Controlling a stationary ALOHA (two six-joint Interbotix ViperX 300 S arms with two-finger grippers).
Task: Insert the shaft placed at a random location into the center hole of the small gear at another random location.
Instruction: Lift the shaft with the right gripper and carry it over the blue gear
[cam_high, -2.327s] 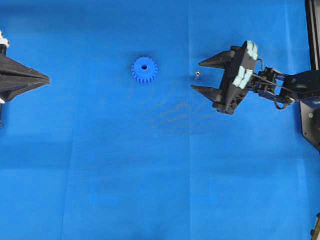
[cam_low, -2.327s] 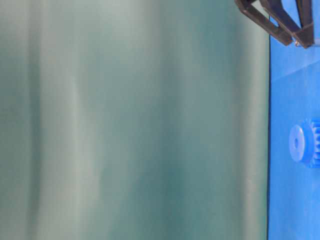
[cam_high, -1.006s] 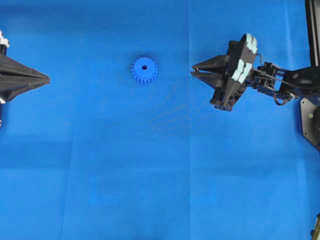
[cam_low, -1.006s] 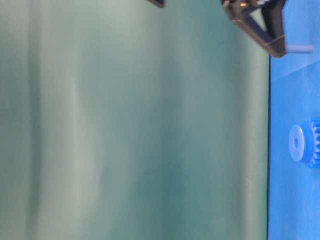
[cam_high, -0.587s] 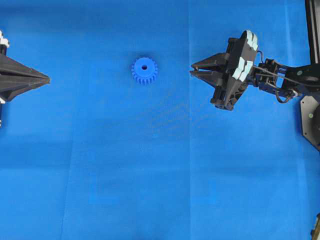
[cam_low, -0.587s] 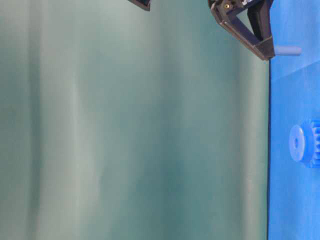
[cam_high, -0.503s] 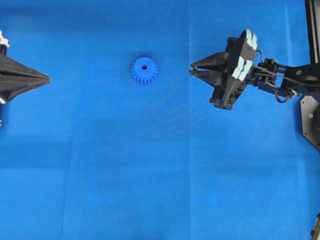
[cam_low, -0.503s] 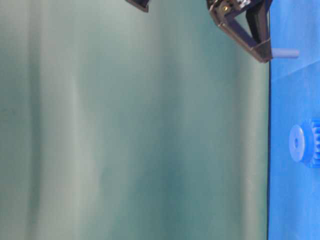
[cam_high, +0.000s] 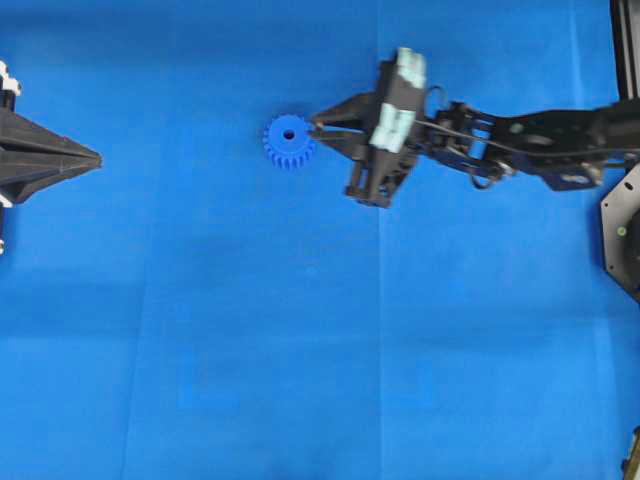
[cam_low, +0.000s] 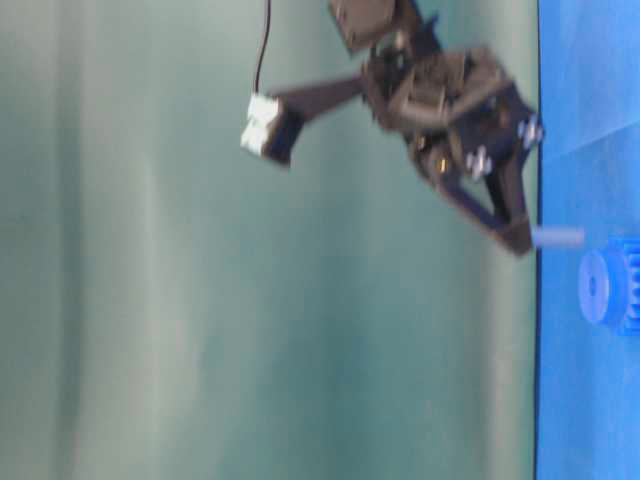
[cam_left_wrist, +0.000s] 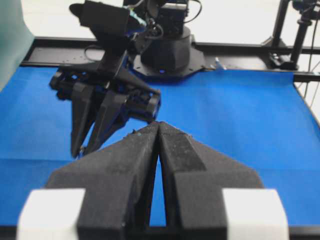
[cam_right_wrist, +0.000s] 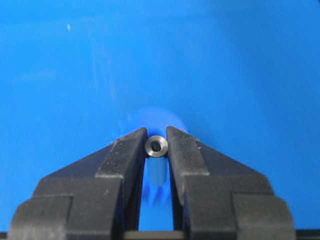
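Now, one small gear (cam_high: 289, 141) sits flat on the blue desk (cam_high: 300, 350), its center hole (cam_high: 289, 133) facing up. The right gripper (cam_right_wrist: 156, 150) has its two fingers (cam_right_wrist: 122, 155) pinching the one shaft (cam_right_wrist: 156, 146), hanging just beside the gear's rim. The left gripper (cam_left_wrist: 158, 131) hovers well apart, fingers pressed together on nothing.

Blue tabletop (cam_high: 300, 350), green backdrop (cam_low: 200, 300)
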